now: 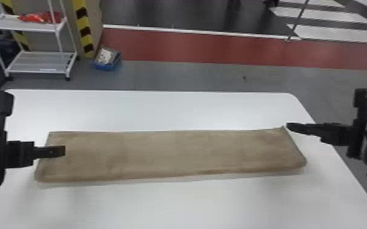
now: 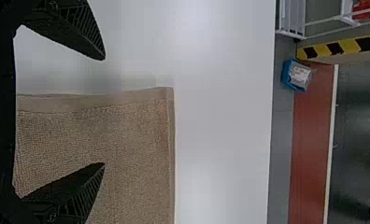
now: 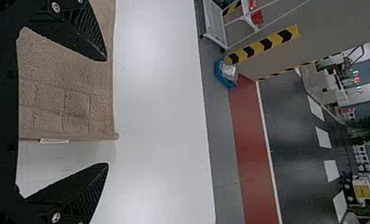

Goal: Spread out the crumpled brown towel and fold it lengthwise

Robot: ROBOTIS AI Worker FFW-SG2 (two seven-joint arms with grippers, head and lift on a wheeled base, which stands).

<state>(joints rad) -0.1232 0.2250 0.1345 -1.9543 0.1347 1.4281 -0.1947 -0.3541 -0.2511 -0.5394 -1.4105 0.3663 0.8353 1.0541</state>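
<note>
Quite flat: nubby brown towel (image 1: 173,155), long rectangle.

brown towel (image 1: 173,155), folded lengthwise into a long, flat strip on a white table (image 1: 173,204); long axis from nine to three o'clock, rounded edge toward six, hemmed edge toward twelve. shallow, grid-like creases cross the terry surface near the three o'clock end, where a small pale label (image 3: 54,140) protrudes.

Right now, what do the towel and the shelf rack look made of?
Towel: probably cotton terry, matte brown; looped nap and a smoother edge band show in the left wrist view. Shelf rack: likely white-painted metal, from its thin posts, though coated plastic isn't ruled out.
</note>
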